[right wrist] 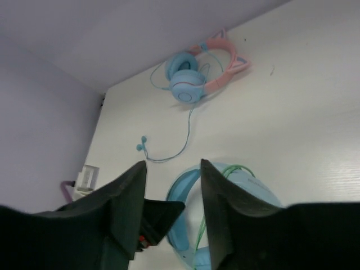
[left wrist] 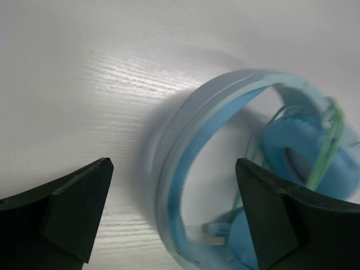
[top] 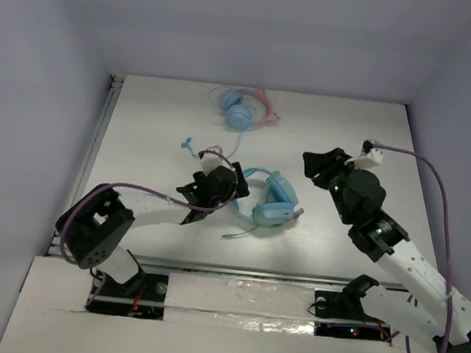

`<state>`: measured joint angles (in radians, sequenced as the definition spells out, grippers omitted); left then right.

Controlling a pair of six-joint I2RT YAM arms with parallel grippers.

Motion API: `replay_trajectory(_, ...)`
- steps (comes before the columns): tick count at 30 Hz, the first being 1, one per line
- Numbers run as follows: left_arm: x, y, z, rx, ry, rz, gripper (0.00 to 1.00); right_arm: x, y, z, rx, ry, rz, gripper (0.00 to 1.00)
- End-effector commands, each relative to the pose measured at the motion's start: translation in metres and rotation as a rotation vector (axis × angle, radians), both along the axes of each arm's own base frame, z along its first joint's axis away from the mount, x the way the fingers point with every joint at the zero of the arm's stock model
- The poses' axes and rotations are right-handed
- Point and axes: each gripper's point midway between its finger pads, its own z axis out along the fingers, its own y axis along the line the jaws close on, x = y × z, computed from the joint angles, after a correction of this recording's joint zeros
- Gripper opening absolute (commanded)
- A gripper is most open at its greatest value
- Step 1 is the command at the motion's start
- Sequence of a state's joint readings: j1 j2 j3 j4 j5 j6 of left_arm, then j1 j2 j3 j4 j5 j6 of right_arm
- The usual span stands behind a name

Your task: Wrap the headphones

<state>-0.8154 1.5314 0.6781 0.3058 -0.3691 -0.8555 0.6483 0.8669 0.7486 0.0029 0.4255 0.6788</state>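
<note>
The large light-blue headphones (top: pixel 271 201) lie on the white table, with the pale-green cable (top: pixel 242 232) partly looped over the cups and its end trailing toward the near edge. My left gripper (top: pixel 218 183) is open at the headband's left side. In the left wrist view the wide headband (left wrist: pixel 185 152) stands between the spread fingers (left wrist: pixel 73 208), which do not close on it, and the cable (left wrist: pixel 326 146) crosses a cup. My right gripper (top: pixel 325 165) is open and empty, raised to the right of the headphones. Its view shows the headband (right wrist: pixel 185 197) below its fingers (right wrist: pixel 132 191).
Smaller blue headphones with a pink cat-ear headband (top: pixel 244 110) lie at the back of the table, also in the right wrist view (right wrist: pixel 191 79). Their thin blue cable (top: pixel 190 145) runs toward my left gripper. Walls close in the table's left, back and right sides.
</note>
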Motion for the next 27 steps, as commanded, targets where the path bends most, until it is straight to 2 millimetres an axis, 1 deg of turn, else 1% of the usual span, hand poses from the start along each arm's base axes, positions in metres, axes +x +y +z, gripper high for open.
replay_trajectory(1,0.018,0.005,0.074,-0.022,-0.168,0.038,0.94,-0.009,-0.017,0.030,-0.059,-0.053,-0.027,0.52)
replay_trajectory(2,0.018,0.008,0.082,-0.019,-0.186,0.042,0.96,-0.011,-0.020,0.033,-0.060,-0.058,-0.030,0.59)
replay_trajectory(3,0.018,0.011,0.090,-0.015,-0.200,0.045,0.99,-0.014,-0.023,0.038,-0.064,-0.060,-0.032,0.70)
replay_trajectory(4,0.017,0.017,0.106,-0.014,-0.236,0.050,0.99,-0.019,-0.029,0.043,-0.063,-0.067,-0.043,0.80)
replay_trajectory(5,0.016,0.019,0.115,-0.023,-0.255,0.050,0.99,-0.021,-0.033,0.050,-0.051,-0.082,-0.056,0.80)
replay_trajectory(6,0.015,0.022,0.125,-0.024,-0.272,0.051,0.99,-0.024,-0.038,0.052,-0.051,-0.083,-0.067,0.88)
replay_trajectory(7,0.012,0.027,0.146,-0.051,-0.312,0.055,0.99,-0.030,-0.048,0.062,-0.034,-0.108,-0.097,0.92)
replay_trajectory(8,0.010,0.031,0.156,-0.050,-0.335,0.051,0.99,-0.034,-0.053,0.065,-0.030,-0.115,-0.110,0.97)
replay_trajectory(9,0.007,0.035,0.166,-0.055,-0.350,0.053,0.99,-0.037,-0.059,0.067,-0.033,-0.117,-0.125,1.00)
replay_trajectory(10,0.002,0.042,0.187,-0.090,-0.391,0.059,0.99,-0.040,-0.069,0.070,-0.023,-0.122,-0.167,1.00)
replay_trajectory(11,-0.001,0.046,0.197,-0.092,-0.413,0.055,0.99,-0.047,-0.079,0.077,-0.009,-0.140,-0.188,1.00)
replay_trajectory(12,-0.005,0.050,0.205,-0.097,-0.427,0.055,0.99,-0.050,-0.085,0.075,-0.018,-0.133,-0.205,1.00)
replay_trajectory(13,-0.010,0.059,0.222,-0.121,-0.460,0.070,0.99,-0.053,-0.093,0.075,-0.032,-0.132,-0.230,1.00)
replay_trajectory(14,-0.013,0.064,0.227,-0.122,-0.469,0.075,0.99,-0.058,-0.098,0.078,-0.032,-0.136,-0.241,1.00)
replay_trajectory(15,-0.016,0.069,0.233,-0.113,-0.475,0.076,0.99,-0.065,-0.106,0.076,-0.041,-0.128,-0.254,1.00)
replay_trajectory(16,-0.022,0.076,0.244,-0.132,-0.499,0.081,0.99,-0.068,-0.113,0.076,-0.035,-0.124,-0.281,1.00)
replay_trajectory(18,-0.027,0.081,0.252,-0.134,-0.510,0.074,0.99,-0.078,-0.123,0.076,-0.004,-0.127,-0.298,1.00)
replay_trajectory(19,-0.032,0.083,0.260,-0.140,-0.530,0.056,0.99,-0.080,-0.125,0.074,0.004,-0.130,-0.303,1.00)
replay_trajectory(20,-0.034,0.084,0.263,-0.140,-0.536,0.049,0.99,-0.082,-0.126,0.072,0.005,-0.134,-0.301,1.00)
replay_trajectory(21,-0.036,0.085,0.265,-0.137,-0.534,0.046,0.99,-0.081,-0.126,0.061,-0.003,-0.128,-0.301,1.00)
replay_trajectory(22,-0.038,0.087,0.268,-0.143,-0.543,0.042,0.99,-0.085,-0.126,0.062,0.010,-0.146,-0.288,1.00)
replay_trajectory(23,-0.040,0.087,0.268,-0.144,-0.548,0.035,0.99,-0.086,-0.125,0.058,0.004,-0.149,-0.279,1.00)
replay_trajectory(25,-0.041,0.087,0.261,-0.142,-0.547,0.025,0.99,-0.088,-0.122,0.053,0.024,-0.154,-0.256,1.00)
replay_trajectory(27,-0.043,0.087,0.254,-0.140,-0.540,0.018,0.99,-0.089,-0.120,0.053,0.028,-0.155,-0.244,1.00)
